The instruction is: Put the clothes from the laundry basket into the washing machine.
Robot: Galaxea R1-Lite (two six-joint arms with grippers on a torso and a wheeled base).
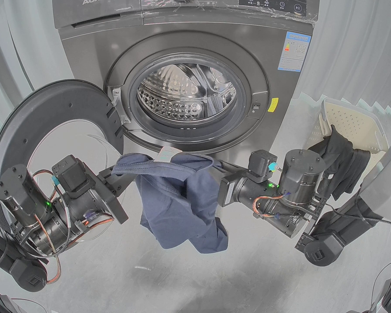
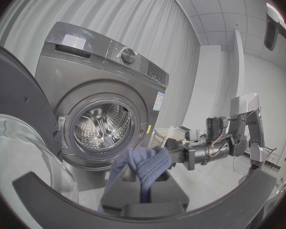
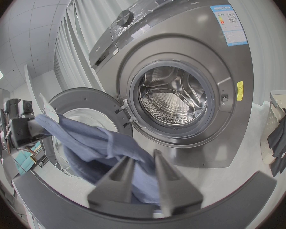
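Pale grey floor [image 1: 117, 274] of a curtained room. Nearest, the left hand [image 1: 117, 174] pinches an edge of a navy shirt [image 1: 182, 205], the right hand's jaws opening around the cloth, which hangs between them before the washing machine [image 1: 95, 53]. Step in hand: loading. The next move likely calls for carrying the shirt forward into the open drum [image 1: 182, 92]. To the right, a dark garment [image 1: 343, 157] drapes over the laundry basket [image 1: 356, 122].

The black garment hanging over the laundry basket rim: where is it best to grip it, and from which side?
Grip the black garment at the bunched fold where it crosses the laundry basket rim, coming from above. There the cloth is gathered and exposed; lower down it hangs against the outer wall.
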